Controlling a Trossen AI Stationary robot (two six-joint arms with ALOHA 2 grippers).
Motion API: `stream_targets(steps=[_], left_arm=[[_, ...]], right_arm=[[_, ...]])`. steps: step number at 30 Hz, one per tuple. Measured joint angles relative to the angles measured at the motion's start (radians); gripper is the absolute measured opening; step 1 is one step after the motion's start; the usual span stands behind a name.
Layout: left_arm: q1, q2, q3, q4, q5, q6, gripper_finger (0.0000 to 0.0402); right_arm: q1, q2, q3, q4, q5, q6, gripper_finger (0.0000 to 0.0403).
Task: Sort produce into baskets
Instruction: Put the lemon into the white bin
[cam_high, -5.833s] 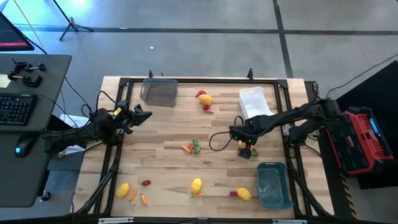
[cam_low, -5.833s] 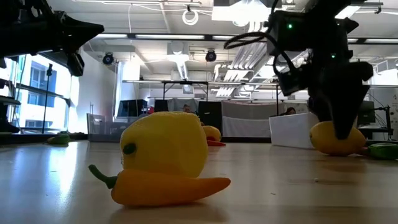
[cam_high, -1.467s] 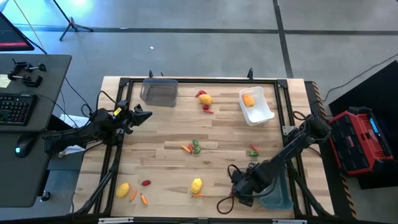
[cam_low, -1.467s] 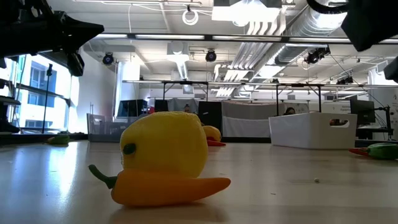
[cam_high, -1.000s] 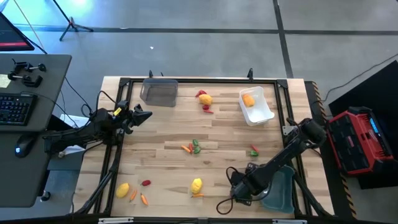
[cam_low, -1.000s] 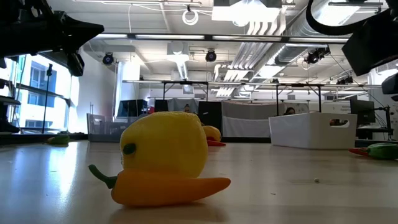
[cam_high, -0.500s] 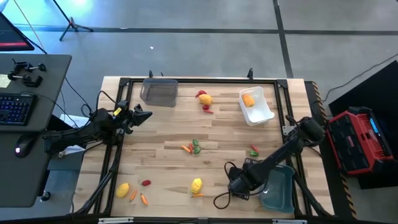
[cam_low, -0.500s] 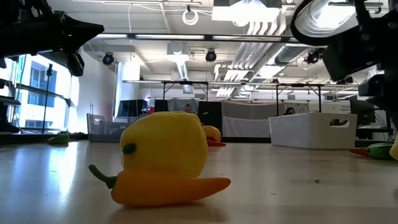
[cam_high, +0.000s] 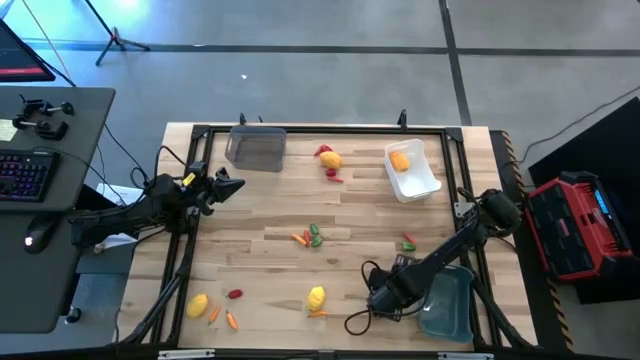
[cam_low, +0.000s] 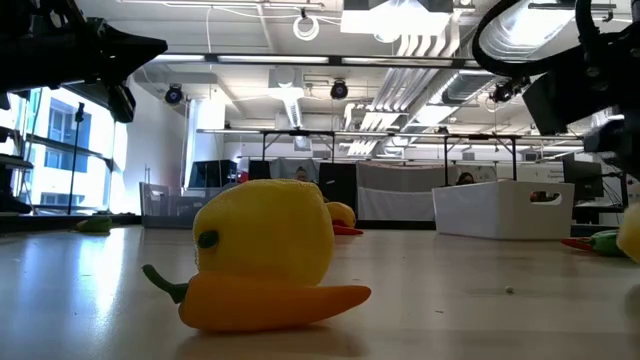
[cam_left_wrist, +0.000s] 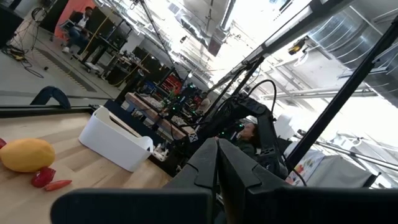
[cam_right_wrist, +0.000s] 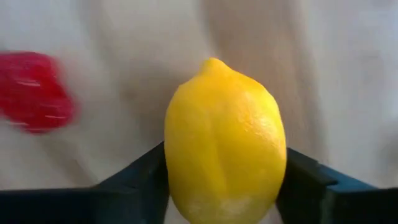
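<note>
While I watch from above, my wooden table (cam_high: 260, 250) fills most of the view, with the right arm (cam_high: 450, 250) stretched low across its near right corner and the left arm (cam_high: 130, 212) parked off the left edge.

Three baskets come next: the blue-grey one (cam_high: 448, 312) at the near right, just beside my working arm; the white one (cam_high: 420, 180) at the far right with an orange-yellow fruit (cam_high: 400, 160) inside; the smoky clear one (cam_high: 255, 148) at the far left.

My right gripper (cam_right_wrist: 224, 180) sits low over the table beside the blue-grey basket. Its two dark fingers (cam_right_wrist: 134, 180) press on either side of a yellow lemon (cam_right_wrist: 225, 143), so the claw is part-way closed and gripping it. A red piece (cam_right_wrist: 34, 90) lies near it on the wood.

My left gripper (cam_high: 228, 184) is closed, fingers together, holding nothing.

Loose produce is scattered: another lemon on an orange pepper (cam_low: 265, 300) at the near middle, a yellow fruit (cam_high: 198, 304) at the near left, carrots and a green pepper (cam_high: 316, 236) at the centre.
</note>
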Motion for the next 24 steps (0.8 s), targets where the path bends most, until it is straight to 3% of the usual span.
stream_targets(steps=[4,9,12,16,20,24], left_arm=[[0.000,0.000,0.000,0.000,0.000,0.000,0.0001],[0.000,0.000,0.000,0.000,0.000,0.000,0.0001],[0.000,0.000,0.000,0.000,0.000,0.000,0.0001],[0.000,0.000,0.000,0.000,0.000,0.000,0.0001],[0.000,0.000,0.000,0.000,0.000,0.000,0.0001],[0.000,0.000,0.000,0.000,0.000,0.000,0.0001]], right_arm=[[0.009,-0.021,0.090,-0.161,0.154,-0.060,0.0141],[-0.003,-0.124,0.183,-0.354,0.449,-0.094,0.0139],[-0.068,-0.217,0.164,-0.464,0.592,-0.013,0.0149],[-0.232,-0.403,0.001,-0.487,0.619,0.101,0.0188],[-0.429,-0.600,-0.154,-0.446,0.629,0.178,0.0198],[-0.653,-0.714,-0.225,-0.389,0.605,0.186,0.0200]])
